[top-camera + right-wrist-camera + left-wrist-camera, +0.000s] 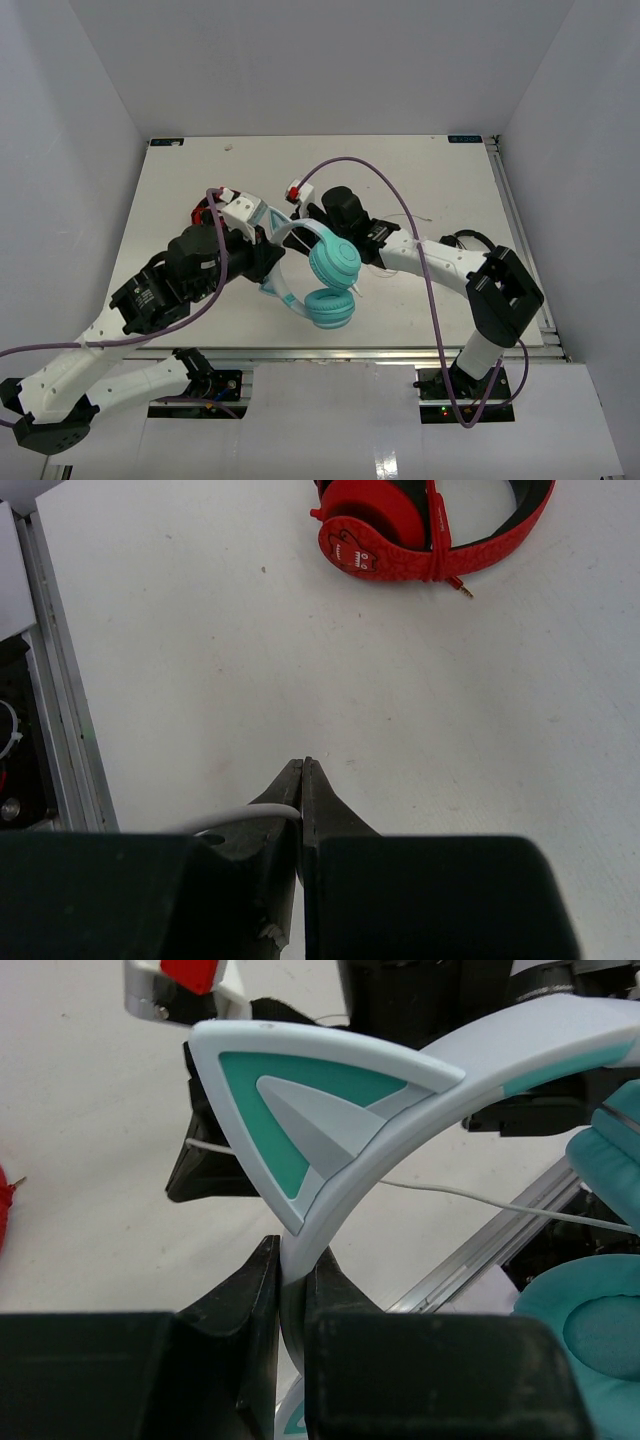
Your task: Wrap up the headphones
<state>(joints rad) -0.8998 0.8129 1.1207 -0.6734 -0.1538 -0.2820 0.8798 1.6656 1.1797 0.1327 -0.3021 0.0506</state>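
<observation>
We see the teal over-ear headphones (330, 282), with round padded cups and a pale band, in the middle of the white tabletop (430, 180), towards its near edge and between the two arms. One cup (333, 263) sits just above the other (328, 307) in the overhead view. We cannot tell whether they touch the surface.

The left fingers (268, 238) are clamped on the pale band (540, 1050). In the left wrist view the black left fingers (272, 1275) squeeze it from both sides just below a small cat ear (310, 1110) with a teal triangle. The band arches up and to the right from the grip, and the cups (600, 1310) lie to the right.

The right fingers (305, 213) are just beyond the band, pointing left. In the right wrist view the right fingers (302, 780) are pressed together, and the thin white cord (240, 818) runs into their seam from the left. From the left wrist view we follow that cord (450, 1195) across behind the ear towards the cups.

A pair of red-and-black headphones (400, 525) lies flat on the tabletop beyond the right fingers, apart from them.
</observation>
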